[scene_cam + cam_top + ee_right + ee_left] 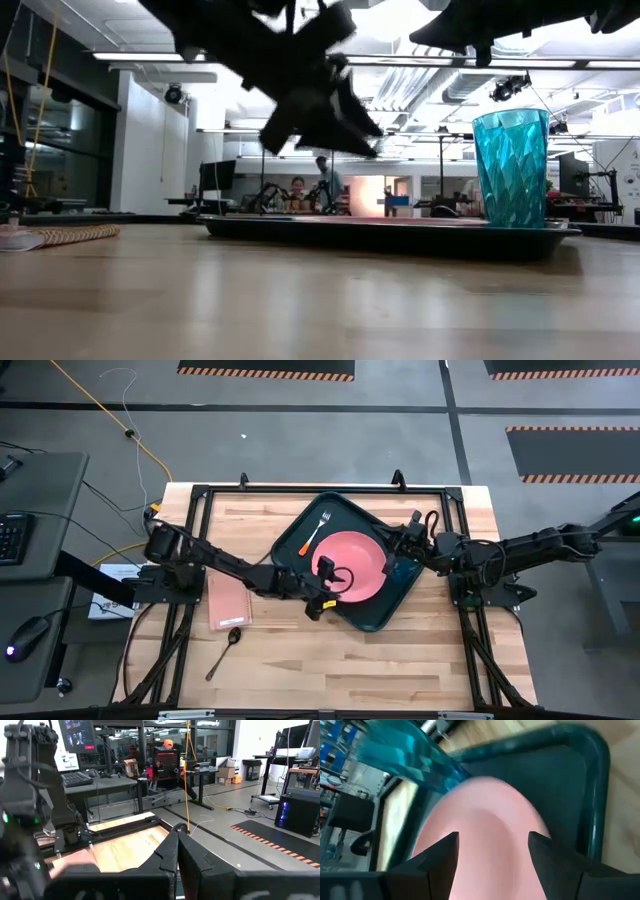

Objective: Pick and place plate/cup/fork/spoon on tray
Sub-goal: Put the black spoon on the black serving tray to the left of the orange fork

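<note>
left fingers parted | plate beneath, between them | on tray

— Colours on the table, what did we have?

— Dark green tray, and the plate on it was plain salmon pink.

— And the fork?

— Bright orange handle, silver tines. The spoon was dull dark metal all over.

— That cup?

— Translucent teal-blue with a faceted diamond pattern.

— Anything else pink?

— A pink rectangular slab on the pale, wood-grained table. Both arms were black, and orange-and-black hazard stripes edged the dark mats on the grey floor.
</note>
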Robot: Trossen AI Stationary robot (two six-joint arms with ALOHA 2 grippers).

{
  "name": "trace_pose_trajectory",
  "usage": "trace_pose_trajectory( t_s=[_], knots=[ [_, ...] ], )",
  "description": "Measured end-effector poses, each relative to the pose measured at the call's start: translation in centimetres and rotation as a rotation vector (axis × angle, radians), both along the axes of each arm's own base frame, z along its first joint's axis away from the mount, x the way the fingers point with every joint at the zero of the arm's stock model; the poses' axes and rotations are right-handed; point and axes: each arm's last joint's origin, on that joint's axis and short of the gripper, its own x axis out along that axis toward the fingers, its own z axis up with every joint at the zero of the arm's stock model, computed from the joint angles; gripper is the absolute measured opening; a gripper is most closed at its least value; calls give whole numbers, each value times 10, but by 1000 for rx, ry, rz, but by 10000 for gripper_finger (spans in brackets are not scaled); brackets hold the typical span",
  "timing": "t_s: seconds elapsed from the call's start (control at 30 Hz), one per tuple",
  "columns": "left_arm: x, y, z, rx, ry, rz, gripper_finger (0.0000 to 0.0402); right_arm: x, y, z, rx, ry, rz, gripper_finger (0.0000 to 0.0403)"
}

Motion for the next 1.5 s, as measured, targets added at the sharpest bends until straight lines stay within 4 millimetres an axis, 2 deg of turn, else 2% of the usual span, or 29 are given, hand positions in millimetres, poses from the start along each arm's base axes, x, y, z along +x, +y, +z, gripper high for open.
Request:
trace_pose_trajectory(
  t_s=[0.3,0.4,0.57,0.7,0.83,1.0,1.27,1.4,1.5],
  knots=[
    [-11,11,41,-107,-68,11,229,0,0,0,0,2,0,0],
    [-25,15,58,-194,-41,30,229,0,0,-1,-1,7,0,0],
    [-70,25,86,-457,-27,86,230,0,0,-2,-2,23,4,0],
    [-118,25,91,-673,-97,161,230,0,0,-3,-1,30,7,0],
    [-161,6,80,-897,-82,251,230,0,0,-3,-2,32,7,0],
    [-196,-36,66,-988,137,435,227,0,0,-3,-1,34,7,0],
    [-222,-104,45,-1173,562,925,207,0,0,-3,14,28,7,0],
    [-232,-133,21,-1114,739,1119,198,0,0,-4,13,38,7,0],
    [-236,-144,4,-1050,752,1218,193,0,0,-5,13,41,7,0]
  ],
)
